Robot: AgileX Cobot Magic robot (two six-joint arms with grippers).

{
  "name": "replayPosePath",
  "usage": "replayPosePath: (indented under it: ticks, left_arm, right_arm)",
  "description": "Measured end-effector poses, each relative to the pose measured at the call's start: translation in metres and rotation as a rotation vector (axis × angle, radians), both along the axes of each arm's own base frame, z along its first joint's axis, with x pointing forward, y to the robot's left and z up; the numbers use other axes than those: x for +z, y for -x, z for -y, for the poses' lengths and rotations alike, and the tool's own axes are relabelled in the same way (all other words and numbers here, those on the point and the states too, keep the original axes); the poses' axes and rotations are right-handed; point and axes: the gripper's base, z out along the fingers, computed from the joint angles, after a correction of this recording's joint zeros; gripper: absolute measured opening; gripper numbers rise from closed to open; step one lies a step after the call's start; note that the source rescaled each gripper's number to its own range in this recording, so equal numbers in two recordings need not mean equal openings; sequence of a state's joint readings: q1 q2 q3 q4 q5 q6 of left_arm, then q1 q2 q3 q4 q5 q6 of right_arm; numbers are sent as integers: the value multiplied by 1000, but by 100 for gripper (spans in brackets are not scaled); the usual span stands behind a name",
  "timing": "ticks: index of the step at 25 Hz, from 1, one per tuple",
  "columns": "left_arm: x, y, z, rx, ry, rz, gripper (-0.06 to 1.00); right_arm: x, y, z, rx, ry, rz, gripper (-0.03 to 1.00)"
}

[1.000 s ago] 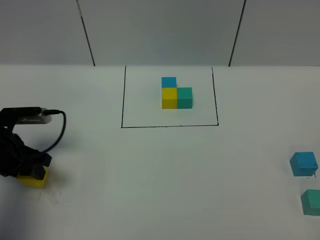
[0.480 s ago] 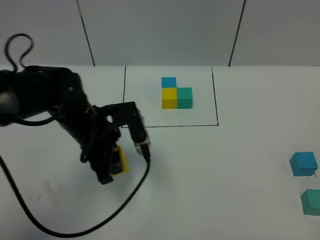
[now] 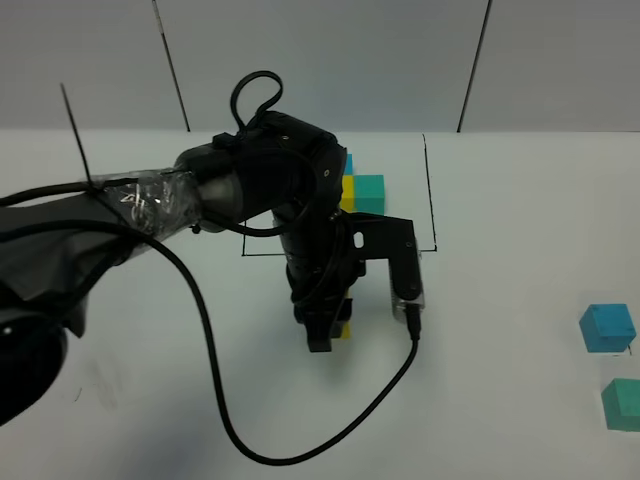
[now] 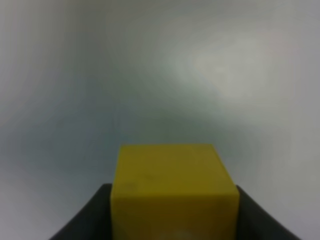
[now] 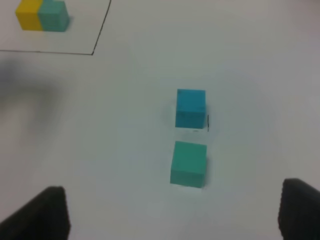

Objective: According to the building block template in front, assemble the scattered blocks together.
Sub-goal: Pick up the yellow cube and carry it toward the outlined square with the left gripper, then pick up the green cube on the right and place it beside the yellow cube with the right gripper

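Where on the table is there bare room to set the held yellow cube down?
Bare table lies between the left arm and the loose sky-blue cube and teal cube at right. Also bare left of the cable. Crowded: the drawn frame's front line, under that arm.

Even, diffuse light brightens the matte white table (image 3: 520,200) in the high view, leaving only faint, soft shadows. The left wrist view is out of focus, the small matte yellow cube (image 4: 172,190) soft-edged against mottled grey. The right wrist view is mildly blurred.
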State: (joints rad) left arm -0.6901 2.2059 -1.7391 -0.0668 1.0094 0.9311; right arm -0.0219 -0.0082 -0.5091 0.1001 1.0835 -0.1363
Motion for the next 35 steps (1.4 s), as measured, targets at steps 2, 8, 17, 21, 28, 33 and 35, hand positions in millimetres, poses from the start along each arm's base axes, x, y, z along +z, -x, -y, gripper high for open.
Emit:
replayPosePath:
  ticks: [2, 8, 17, 21, 28, 33, 35]
  left_arm:
    - [-4, -1, 8, -14, -5, -5, 8]
    - [-34, 4, 19, -53, -50, -51, 8]
    - [-40, 4, 20, -43, -62, -66, 8]
    - [-40, 4, 20, -41, -62, -66, 8]
    - [-41, 4, 18, -23, -87, -67, 42]
    - [-11, 1, 13, 54, -95, 22, 94]
    - [13, 1, 10, 125, -89, 68, 99]
  right_arm:
    - [0, 0, 0, 0, 0, 0, 71]
    - [0, 0, 0, 0, 0, 0, 71]
    - [0, 0, 0, 0, 0, 0, 71]
    - [0, 0, 0, 0, 0, 0, 71]
    - [0, 0, 0, 0, 0, 0, 71]
    - [0, 0, 0, 0, 0, 0, 71]
    - [0, 0, 0, 0, 0, 0, 71]
